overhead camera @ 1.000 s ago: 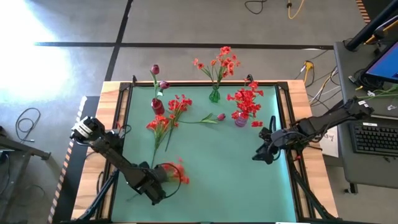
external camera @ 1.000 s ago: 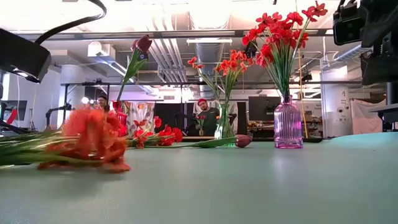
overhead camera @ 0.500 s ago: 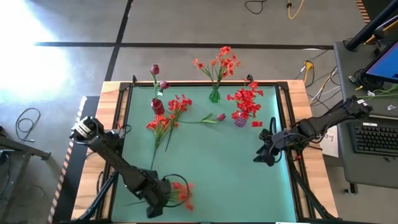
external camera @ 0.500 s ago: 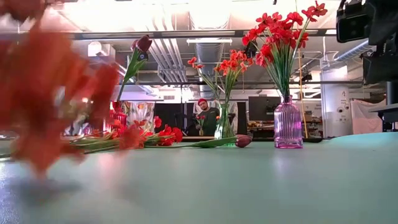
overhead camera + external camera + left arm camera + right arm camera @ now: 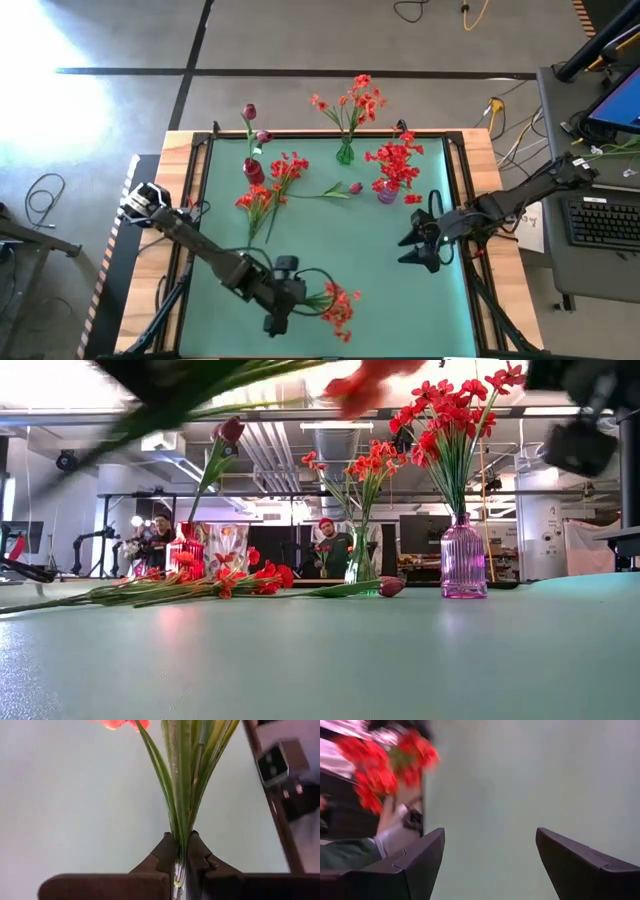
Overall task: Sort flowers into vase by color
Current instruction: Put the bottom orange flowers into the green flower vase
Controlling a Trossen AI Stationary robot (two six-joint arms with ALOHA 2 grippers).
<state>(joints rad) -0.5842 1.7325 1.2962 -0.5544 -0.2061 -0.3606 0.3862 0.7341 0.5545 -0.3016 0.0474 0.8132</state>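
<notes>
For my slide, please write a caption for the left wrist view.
Left gripper shut on the green stalks of an orange-red flower spray above the green table mat.

Orange-red spray (image 5: pixel 365 382): motion-blurred streak in the low view, cut by the upper edge. Its blossoms (image 5: pixel 120 724) in the left wrist view: cropped at the frame edge. Red flowers (image 5: pixel 380 765) in the right wrist view: smeared, stems indistinguishable. People (image 5: pixel 330 545) beyond the tabletop's far edge: too small to detail.

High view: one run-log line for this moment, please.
left gripper: shut on orange spray, lifted | right gripper: open, empty, moving
</notes>
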